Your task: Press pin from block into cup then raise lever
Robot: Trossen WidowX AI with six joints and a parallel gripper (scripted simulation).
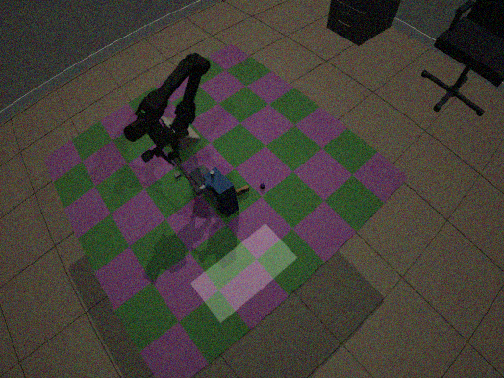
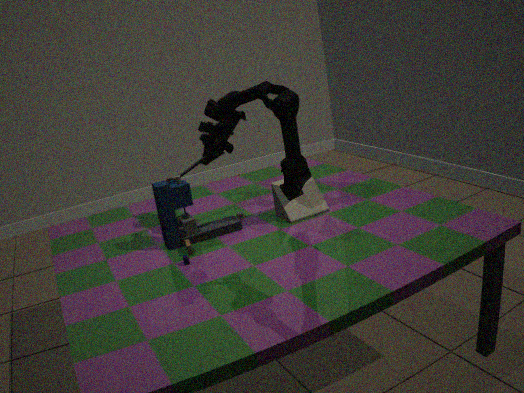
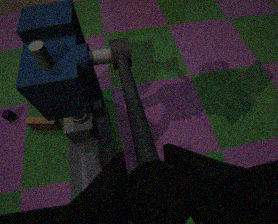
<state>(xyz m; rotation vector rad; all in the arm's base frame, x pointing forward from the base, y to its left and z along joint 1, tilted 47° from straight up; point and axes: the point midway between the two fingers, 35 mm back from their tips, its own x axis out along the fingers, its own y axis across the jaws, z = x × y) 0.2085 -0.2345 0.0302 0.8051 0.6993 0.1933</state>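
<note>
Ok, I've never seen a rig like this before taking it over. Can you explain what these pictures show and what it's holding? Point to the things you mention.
You have one jointed black arm on a pale wedge-shaped base (image 2: 305,205), ending in an end effector (image 2: 204,162), two fingers that pinch.

The top picture looks down from above. The exterior one looks across the table from the side. The wrist one rides on the arm, looking past the end effector at the work.

On the green and pink checkered top stands a blue press (image 1: 222,186) (image 2: 165,208) (image 3: 50,75). Below its head sits a small grey block (image 2: 187,222) (image 3: 78,127); whether its pin lines up with the punch is too dark to tell. An orange piece (image 1: 242,190) (image 2: 188,243) (image 3: 42,121) and a small dark object (image 1: 262,186) (image 2: 186,260) (image 3: 9,115) lie nearby.

The end effector is closed on the press's long grey lever (image 2: 191,168) (image 3: 134,105).
</note>
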